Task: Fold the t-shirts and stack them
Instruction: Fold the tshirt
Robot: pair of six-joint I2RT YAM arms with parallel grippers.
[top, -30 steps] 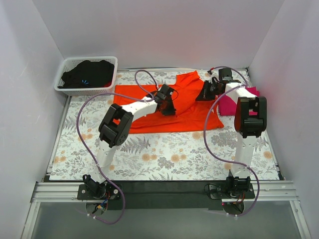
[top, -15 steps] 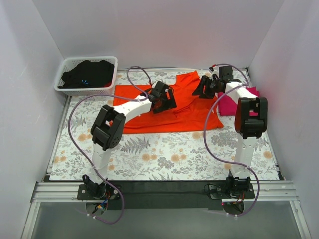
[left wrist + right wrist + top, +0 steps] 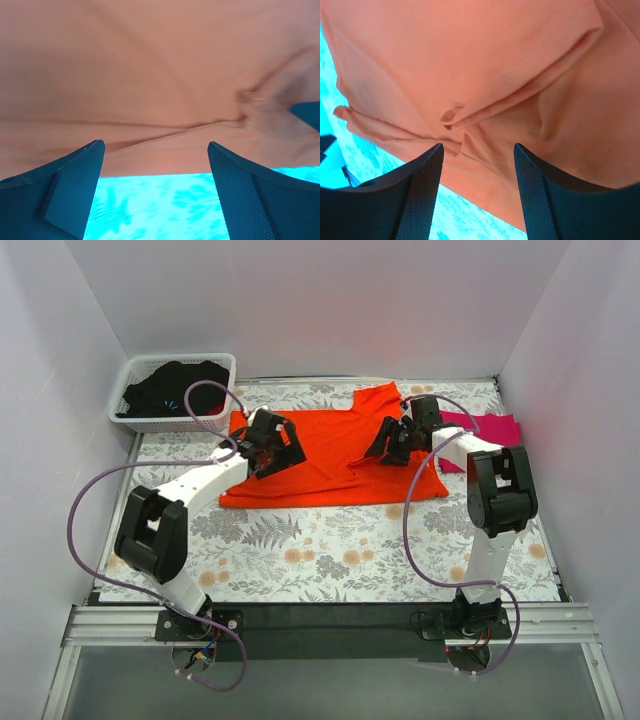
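Note:
The orange t-shirt [image 3: 335,455] lies spread on the flowered table, with one sleeve sticking out toward the back. My left gripper [image 3: 276,450] hangs over the shirt's left part. In the left wrist view this gripper [image 3: 156,150] is open, with orange cloth [image 3: 160,75] ahead of it and bare table between the fingers. My right gripper [image 3: 388,444] is over the shirt's right part. It is open too [image 3: 478,150], above a wrinkled fold of orange cloth [image 3: 470,115], gripping nothing. The magenta t-shirt [image 3: 492,426] lies at the back right, partly hidden by the right arm.
A white basket [image 3: 170,423] holding a dark garment [image 3: 175,385] stands at the back left corner. White walls close in the left, back and right sides. The flowered table [image 3: 330,540] extends in front of the orange shirt to the arm bases.
Both grippers have opened and let go of the orange shirt. The left arm swung left across the shirt. The right gripper moved left and nearer. The shirt now lies flatter.

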